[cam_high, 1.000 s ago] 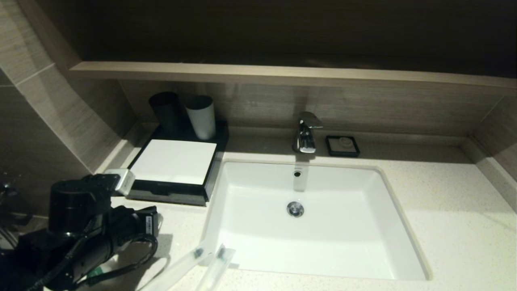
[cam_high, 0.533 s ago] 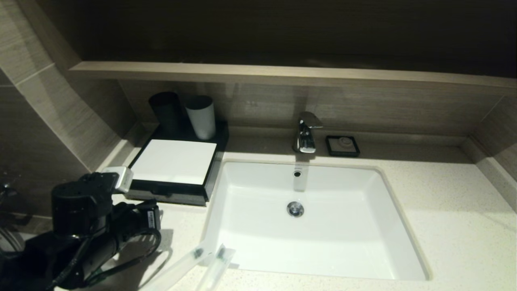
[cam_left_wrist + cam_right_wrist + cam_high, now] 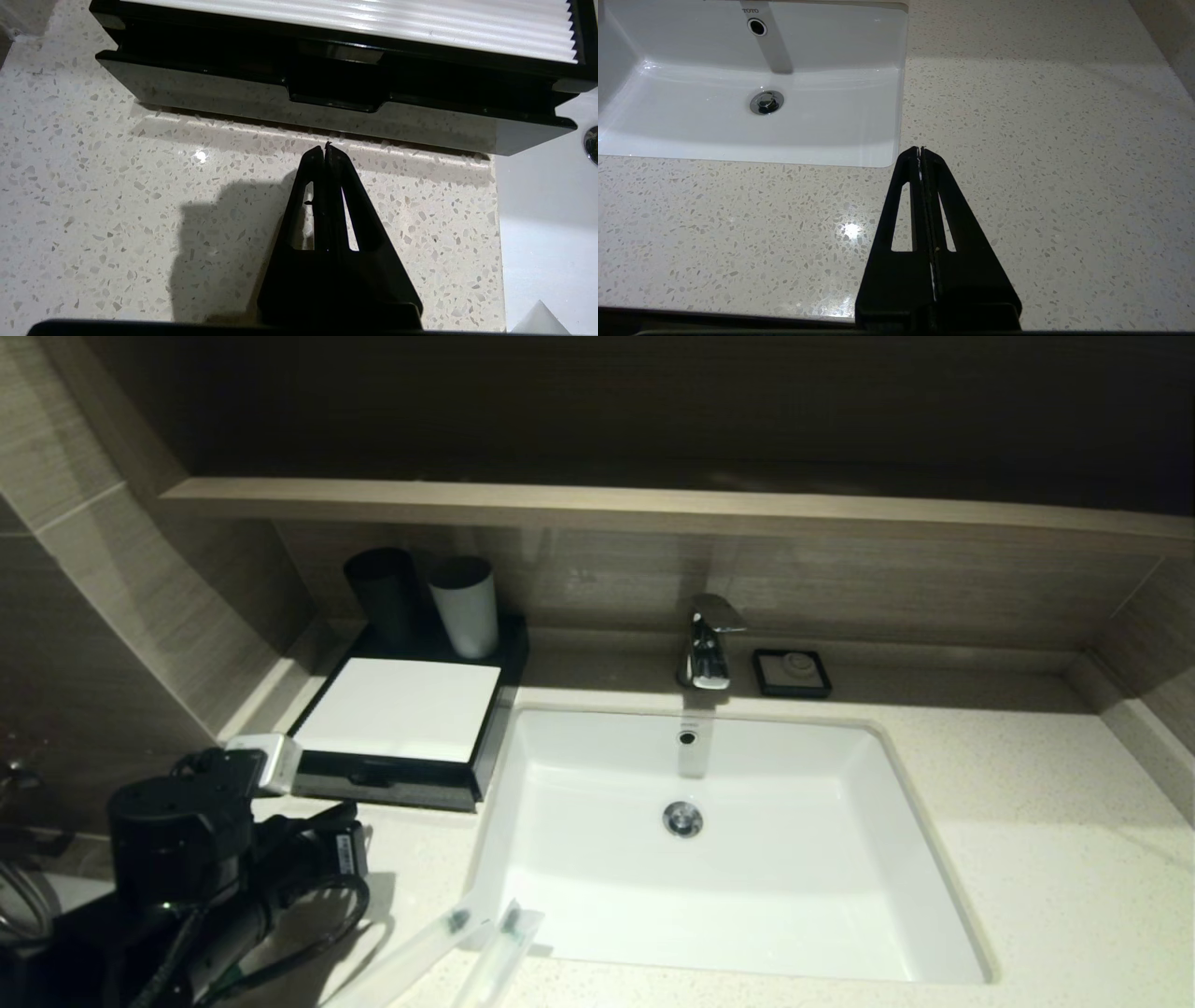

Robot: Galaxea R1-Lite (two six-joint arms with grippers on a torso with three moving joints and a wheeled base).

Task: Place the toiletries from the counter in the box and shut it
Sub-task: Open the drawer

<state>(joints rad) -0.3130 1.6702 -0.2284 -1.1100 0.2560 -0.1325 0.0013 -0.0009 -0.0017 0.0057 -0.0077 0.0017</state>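
The black box point(image 3: 485, 728) with its white top panel stands at the counter's back left. Its drawer front point(image 3: 261, 100) faces my left gripper point(image 3: 325, 148), which is shut and empty. The gripper hovers over the speckled counter point(image 3: 117, 186), just short of the drawer's middle handle recess point(image 3: 334, 95). My left arm point(image 3: 187, 840) fills the lower left of the head view. Two clear sachets point(image 3: 420, 952) with dark ends lie side by side at the counter's front edge, left of the basin. The small white packet is out of view. My right gripper point(image 3: 921, 149) is shut and empty.
The white basin point(image 3: 597, 896) is inset mid-counter, with a chrome tap point(image 3: 708, 649) behind it. A black cup point(image 3: 383, 593) and a white cup point(image 3: 464, 605) stand behind the box. A small black soap dish point(image 3: 792, 672) sits right of the tap. The right gripper hangs over the counter point(image 3: 1041, 140) right of the basin.
My left arm has drifted a little to the left and back from the box. The sachets and the box have not moved.
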